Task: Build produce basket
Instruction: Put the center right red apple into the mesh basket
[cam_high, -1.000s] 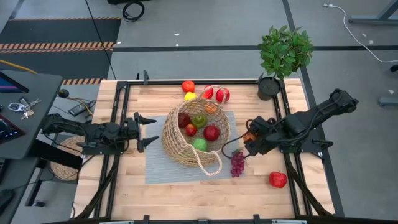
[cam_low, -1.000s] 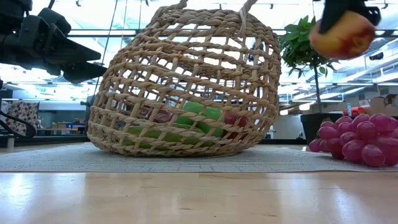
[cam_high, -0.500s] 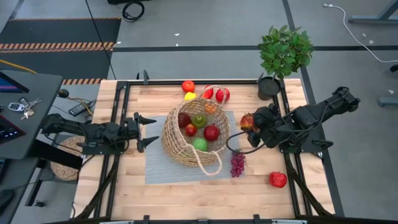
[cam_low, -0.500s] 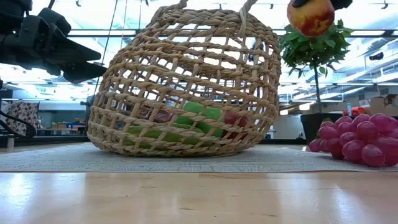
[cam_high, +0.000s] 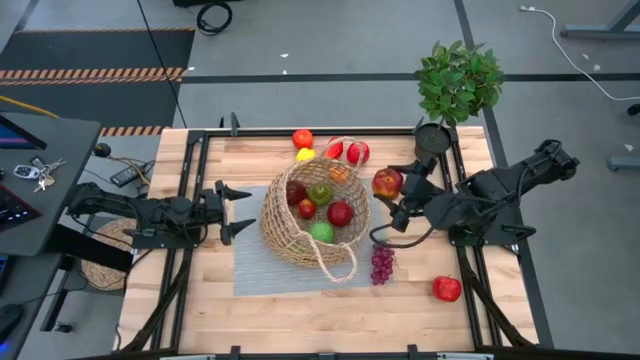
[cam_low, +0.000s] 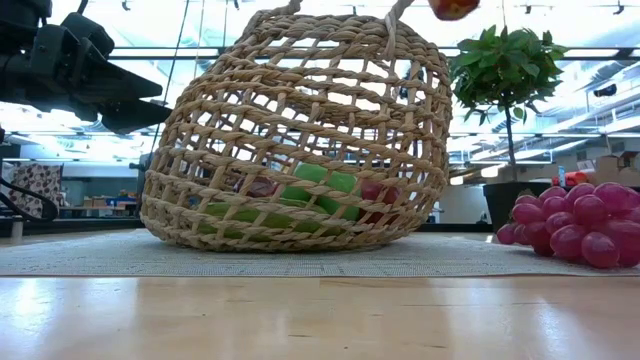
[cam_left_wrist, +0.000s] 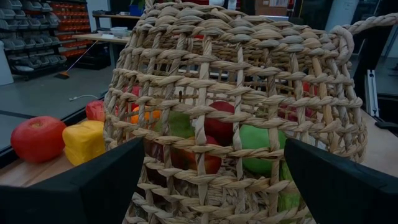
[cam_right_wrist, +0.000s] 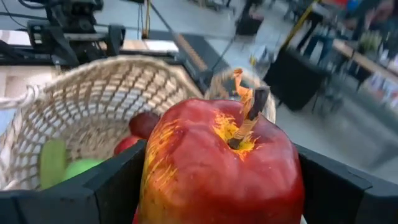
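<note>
The woven basket (cam_high: 314, 224) stands on a grey mat (cam_high: 255, 270) at mid-table, with several pieces of produce inside it. A red-and-yellow apple (cam_high: 387, 182) is up in the air just right of the basket's rim, and my right gripper (cam_high: 390, 186) is shut on it. Only the apple's underside (cam_low: 453, 7) shows at the top of the low view. My left gripper (cam_high: 238, 211) stands open and level at the basket's left wall (cam_left_wrist: 242, 118), a finger to each side, touching nothing. Purple grapes (cam_high: 382, 263) lie on the mat's right edge. My right gripper pinches the apple's two opposite sides (cam_right_wrist: 155, 180) between its two fingers (cam_right_wrist: 115, 186). It comes from the table's right, slanting a little downward. The apple is lifted clear of table and basket, and its stem (cam_right_wrist: 247, 118) faces the wrist camera.
More produce lies past the basket's far side: a red piece (cam_high: 302, 138), a yellow one (cam_high: 305, 154) and two red ones (cam_high: 346, 151). Another red piece (cam_high: 447, 288) lies near right. A potted plant (cam_high: 456, 88) stands at the far right corner.
My right gripper has risen with the apple and carried it toward the table's far edge and the basket's rim. Its wrist has rolled and tipped up meanwhile. In the low view the apple has climbed to the top edge.
</note>
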